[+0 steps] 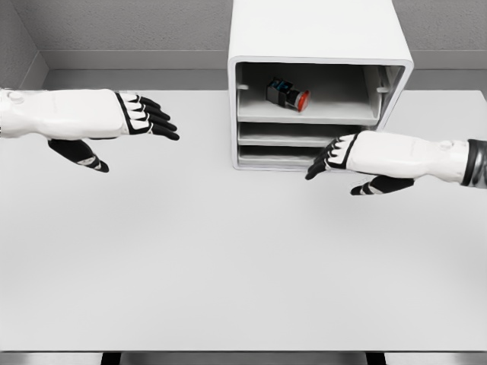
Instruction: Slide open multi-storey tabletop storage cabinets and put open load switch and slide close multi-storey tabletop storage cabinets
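The white storage cabinet [319, 34] stands at the back of the table, its front open on three shelves. On the top shelf lies the load switch [288, 93], a small black block with a red button, tilted on its side. My right hand [329, 157] hovers in front of the cabinet's lower shelves, fingers stretched toward them, thumb hanging below, holding nothing. My left hand [152, 118] floats over the table's left side, well apart from the cabinet, with its fingers spread and nothing in them.
The white table [228, 258] spreads wide in front of the cabinet, its front edge near the bottom of the view. A grey wall runs behind the cabinet.
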Action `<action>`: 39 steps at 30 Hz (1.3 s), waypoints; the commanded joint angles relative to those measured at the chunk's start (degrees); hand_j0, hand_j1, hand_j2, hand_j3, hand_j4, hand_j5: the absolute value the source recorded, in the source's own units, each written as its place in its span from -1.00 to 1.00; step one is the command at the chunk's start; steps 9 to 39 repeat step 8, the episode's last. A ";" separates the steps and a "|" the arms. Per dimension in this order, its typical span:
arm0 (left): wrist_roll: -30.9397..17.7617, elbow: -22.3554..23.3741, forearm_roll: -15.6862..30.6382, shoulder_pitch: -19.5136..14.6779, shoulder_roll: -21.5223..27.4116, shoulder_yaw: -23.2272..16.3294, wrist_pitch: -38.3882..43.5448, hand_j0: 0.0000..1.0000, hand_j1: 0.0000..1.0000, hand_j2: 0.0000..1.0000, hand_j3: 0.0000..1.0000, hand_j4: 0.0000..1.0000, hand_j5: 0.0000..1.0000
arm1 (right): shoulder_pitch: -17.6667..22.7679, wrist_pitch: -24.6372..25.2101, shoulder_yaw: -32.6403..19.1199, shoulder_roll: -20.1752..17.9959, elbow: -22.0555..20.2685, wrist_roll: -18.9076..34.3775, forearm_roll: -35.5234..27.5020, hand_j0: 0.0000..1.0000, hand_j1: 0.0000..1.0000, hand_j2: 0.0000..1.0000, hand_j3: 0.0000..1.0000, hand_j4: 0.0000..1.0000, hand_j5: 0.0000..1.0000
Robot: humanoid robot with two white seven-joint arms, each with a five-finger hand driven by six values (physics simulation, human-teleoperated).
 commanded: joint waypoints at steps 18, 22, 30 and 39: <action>0.11 2.02 0.36 0.09 -0.33 -3.94 0.14 1.00 1.00 1.00 1.00 1.00 1.00 | 3.69 0.14 1.06 -5.37 -3.03 -0.02 -0.49 1.00 1.00 1.00 1.00 1.00 1.00; 0.11 2.02 0.36 0.09 -0.33 -3.94 0.14 1.00 1.00 1.00 1.00 1.00 1.00 | 3.69 0.14 1.06 -5.37 -3.03 -0.02 -0.49 1.00 1.00 1.00 1.00 1.00 1.00; 0.11 2.02 0.36 0.09 -0.33 -3.94 0.14 1.00 1.00 1.00 1.00 1.00 1.00 | 3.69 0.14 1.06 -5.37 -3.03 -0.02 -0.49 1.00 1.00 1.00 1.00 1.00 1.00; 0.11 2.02 0.36 0.09 -0.33 -3.94 0.14 1.00 1.00 1.00 1.00 1.00 1.00 | 3.69 0.14 1.06 -5.37 -3.03 -0.02 -0.49 1.00 1.00 1.00 1.00 1.00 1.00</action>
